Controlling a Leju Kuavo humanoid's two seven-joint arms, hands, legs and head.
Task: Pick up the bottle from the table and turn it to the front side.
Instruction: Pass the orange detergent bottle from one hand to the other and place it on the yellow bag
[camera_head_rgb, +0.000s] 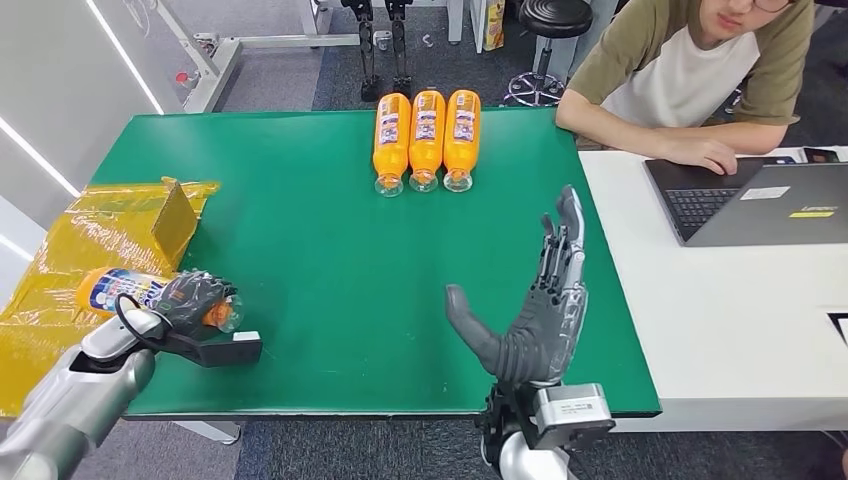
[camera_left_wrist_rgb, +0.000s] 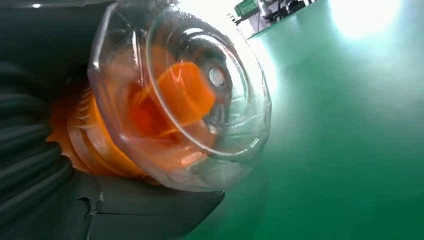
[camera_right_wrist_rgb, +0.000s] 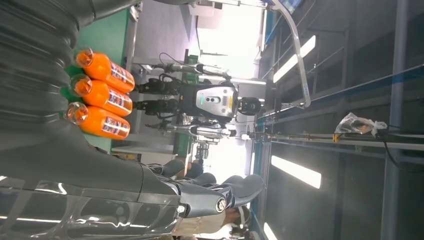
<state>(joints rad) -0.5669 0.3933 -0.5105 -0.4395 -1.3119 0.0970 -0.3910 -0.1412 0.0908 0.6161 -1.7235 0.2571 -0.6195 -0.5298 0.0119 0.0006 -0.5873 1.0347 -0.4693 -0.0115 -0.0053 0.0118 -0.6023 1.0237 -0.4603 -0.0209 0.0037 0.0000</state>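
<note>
The left hand (camera_head_rgb: 190, 300) is gripping the bottle (camera_head_rgb: 125, 290), fingers wrapped around it, at the green counter's (camera_head_rgb: 330, 260) left edge; the right hand (camera_head_rgb: 535, 310) is hovering over the counter, fingers spread.

Four orange bottles (camera_head_rgb: 426, 139) — one laptop (camera_head_rgb: 757, 201) — one yellow box (camera_head_rgb: 105, 240).

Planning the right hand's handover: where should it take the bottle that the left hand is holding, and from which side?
Grip the labelled body, probably from above. The left hand wraps the neck end near the clear cap, and the bottle lies roughly level, so the body is free. The right hand hangs open.
</note>
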